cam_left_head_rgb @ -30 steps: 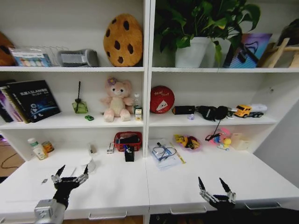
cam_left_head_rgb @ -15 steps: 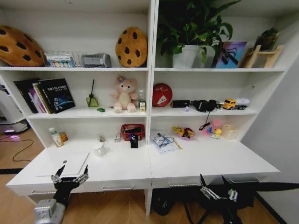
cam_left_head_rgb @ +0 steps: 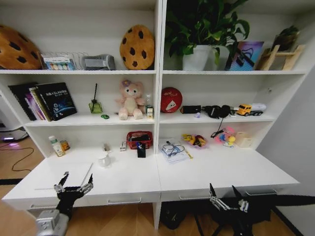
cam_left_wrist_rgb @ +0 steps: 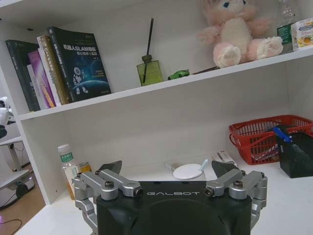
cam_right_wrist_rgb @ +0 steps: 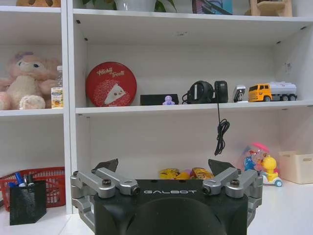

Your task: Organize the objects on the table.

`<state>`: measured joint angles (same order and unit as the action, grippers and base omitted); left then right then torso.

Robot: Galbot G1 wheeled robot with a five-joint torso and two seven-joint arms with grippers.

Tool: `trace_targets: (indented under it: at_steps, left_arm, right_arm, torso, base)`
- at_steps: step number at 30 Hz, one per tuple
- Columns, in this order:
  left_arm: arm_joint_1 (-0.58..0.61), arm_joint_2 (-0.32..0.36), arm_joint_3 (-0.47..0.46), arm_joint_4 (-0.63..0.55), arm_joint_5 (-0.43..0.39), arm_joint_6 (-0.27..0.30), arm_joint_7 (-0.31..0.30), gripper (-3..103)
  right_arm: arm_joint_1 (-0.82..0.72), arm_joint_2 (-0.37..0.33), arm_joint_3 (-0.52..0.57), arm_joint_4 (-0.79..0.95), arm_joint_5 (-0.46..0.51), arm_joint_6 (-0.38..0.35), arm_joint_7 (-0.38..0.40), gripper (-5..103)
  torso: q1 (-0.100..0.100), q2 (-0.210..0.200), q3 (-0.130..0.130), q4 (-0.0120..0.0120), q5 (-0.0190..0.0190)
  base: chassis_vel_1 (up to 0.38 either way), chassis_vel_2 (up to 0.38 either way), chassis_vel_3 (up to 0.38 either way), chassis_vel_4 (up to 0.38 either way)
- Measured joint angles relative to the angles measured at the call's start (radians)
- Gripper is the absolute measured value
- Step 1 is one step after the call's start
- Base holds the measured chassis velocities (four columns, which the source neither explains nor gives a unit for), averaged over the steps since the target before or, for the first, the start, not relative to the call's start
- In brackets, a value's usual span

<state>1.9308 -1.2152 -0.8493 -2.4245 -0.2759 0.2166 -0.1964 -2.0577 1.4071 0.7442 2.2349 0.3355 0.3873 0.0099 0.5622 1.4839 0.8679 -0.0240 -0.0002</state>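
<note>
The long white table (cam_left_head_rgb: 147,179) carries a thin silver laptop (cam_left_head_rgb: 66,173) at its left end. Behind the laptop stands a small clear bottle with a green label (cam_left_head_rgb: 53,146) (cam_left_wrist_rgb: 66,161). A yellow snack packet (cam_left_head_rgb: 196,140) (cam_right_wrist_rgb: 188,173) lies at the back right of centre. Pens stick out of a black holder (cam_left_head_rgb: 141,150) (cam_left_wrist_rgb: 296,154). My left gripper (cam_left_head_rgb: 74,185) (cam_left_wrist_rgb: 166,169) hangs open and holds nothing, low before the desk's left front edge. My right gripper (cam_left_head_rgb: 227,194) (cam_right_wrist_rgb: 163,165) is open too, below the front edge on the right.
A red basket (cam_left_head_rgb: 139,139), a white cup (cam_left_head_rgb: 104,160) and papers with a coiled cable sit along the back of the desk. Shelves above hold books (cam_left_head_rgb: 47,100), a pink teddy bear (cam_left_head_rgb: 130,100), a red tin (cam_left_head_rgb: 171,103) and a tiny green toy (cam_left_head_rgb: 105,116).
The whole picture has pulled back from the desk, so the camera has moved; the drawers, the floor and the laptop now show. Both grippers stay open and low.
</note>
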Motion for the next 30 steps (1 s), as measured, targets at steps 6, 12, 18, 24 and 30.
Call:
trace_targets:
  at_steps: [6,12,18,24,30]
  left_arm:
    - [0.000,0.000,0.000,0.000,0.000,0.000,0.000,100]
    - [0.000,0.000,0.000,0.000,0.000,0.000,0.000,100]
    - [0.000,0.000,0.000,0.000,0.000,0.000,0.000,100]
    - [0.000,0.000,0.000,0.000,0.000,0.000,0.000,100]
    - [0.000,0.000,0.000,0.000,0.000,0.000,0.000,100]
  right_arm:
    - [0.004,-0.003,-0.001,-0.006,0.000,0.001,0.000,100]
    - [0.004,-0.004,-0.002,-0.008,0.001,0.001,0.000,100]
    - [0.003,-0.004,-0.001,-0.008,0.000,0.002,-0.001,100]
    - [0.004,-0.004,-0.004,-0.008,-0.002,0.002,-0.002,100]
    - [0.006,-0.008,-0.003,-0.009,-0.001,0.002,-0.001,100]
  torso:
    - [0.000,0.000,0.000,-0.0002,0.0002]
    - [0.000,0.000,0.000,-0.0002,0.0000]
    - [0.000,0.000,0.000,-0.0001,-0.0001]
    - [0.000,0.000,0.000,-0.0001,0.0004]
    - [0.000,0.000,0.000,-0.0001,-0.0003]
  base:
    - [0.206,0.205,-0.193,-0.212]
    - [0.238,0.261,-0.236,-0.254]
    - [0.232,0.231,-0.226,-0.231]
    - [0.180,0.168,-0.182,-0.174]
    - [0.159,0.172,-0.157,-0.175]
